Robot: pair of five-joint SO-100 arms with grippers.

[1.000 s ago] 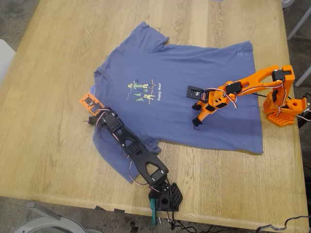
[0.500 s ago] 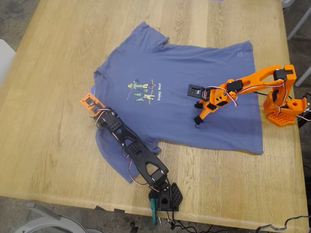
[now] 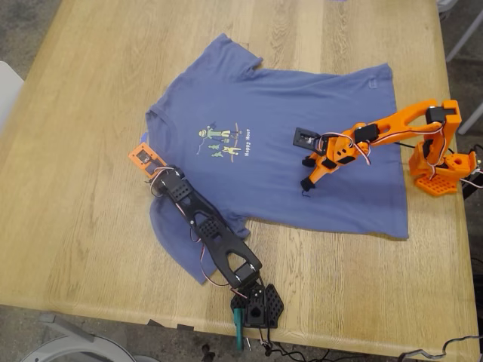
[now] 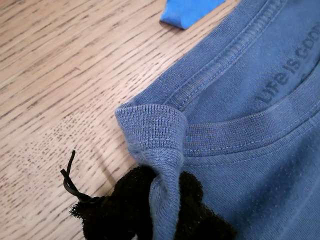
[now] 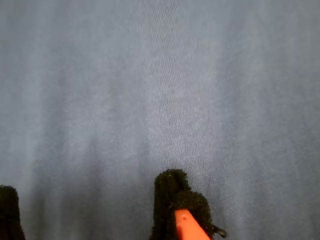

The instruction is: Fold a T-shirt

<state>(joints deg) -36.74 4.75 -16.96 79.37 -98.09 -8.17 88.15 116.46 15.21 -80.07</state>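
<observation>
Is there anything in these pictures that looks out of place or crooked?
Yes. The T-shirt lies askew on the table, and its collar is bunched into a fold, pinched in my first gripper. A blue scrap lies beside it.

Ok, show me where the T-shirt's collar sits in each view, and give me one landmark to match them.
Exterior view: the collar is at the T-shirt's end nearest the exterior view's left, by the black arm's tip.
First wrist view: the ribbed collar is pinched in my first gripper.
Second wrist view: not in it, only plain shirt fabric.
Shared landmark: the blue tape scrap.
</observation>
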